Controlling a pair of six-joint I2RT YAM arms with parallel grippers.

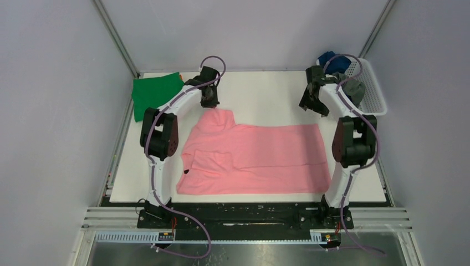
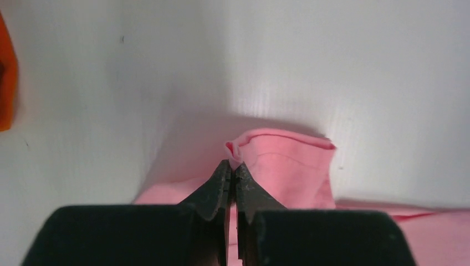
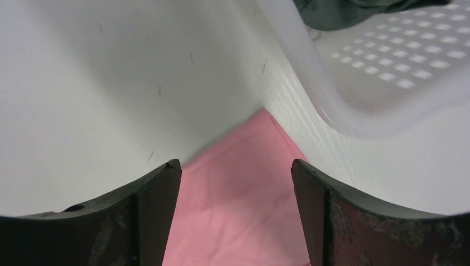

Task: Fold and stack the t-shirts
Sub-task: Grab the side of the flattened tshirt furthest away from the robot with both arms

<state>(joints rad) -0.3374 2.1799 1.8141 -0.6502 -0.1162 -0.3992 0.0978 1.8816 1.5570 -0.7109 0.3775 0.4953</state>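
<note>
Tabletop, overhead camera. Pink t-shirt (image 1: 260, 160) lies spread on the white table (image 1: 266, 94), mostly flat and wrinkled toward its left side. One narrow flap reaches up at the far left corner. Left gripper (image 1: 210, 103) is down on that flap, jaws right at its far edge. Green t-shirt (image 1: 152, 94) lies flat well to the left of those jaws, at the table's far left corner. Right gripper (image 1: 311, 104) hangs past the shirt's far right corner, clear of the cloth; how its jaws stand is hard to read from up here. White lattice basket (image 1: 372, 100) stands just to the right of these jaws. It holds a blue t-shirt (image 1: 327, 57) at its far end and a grey t-shirt (image 1: 354, 88) bunched inside.

Left wrist camera. Jaws together, clamped on a small raised fold of the pink t-shirt at the fingertips. A hemmed edge runs off to the right of the jaws; more pink cloth lies beneath and behind them. White table shows beyond the tips. Orange cloth (image 2: 6, 83) is a sliver far left of the jaws, at the frame edge.

Right wrist camera. Jaws apart, nothing between them. Below the gap, a corner of the pink t-shirt lies on the table, untouched. Basket wall sits ahead and to the right of the jaws, with the grey t-shirt inside it.
</note>
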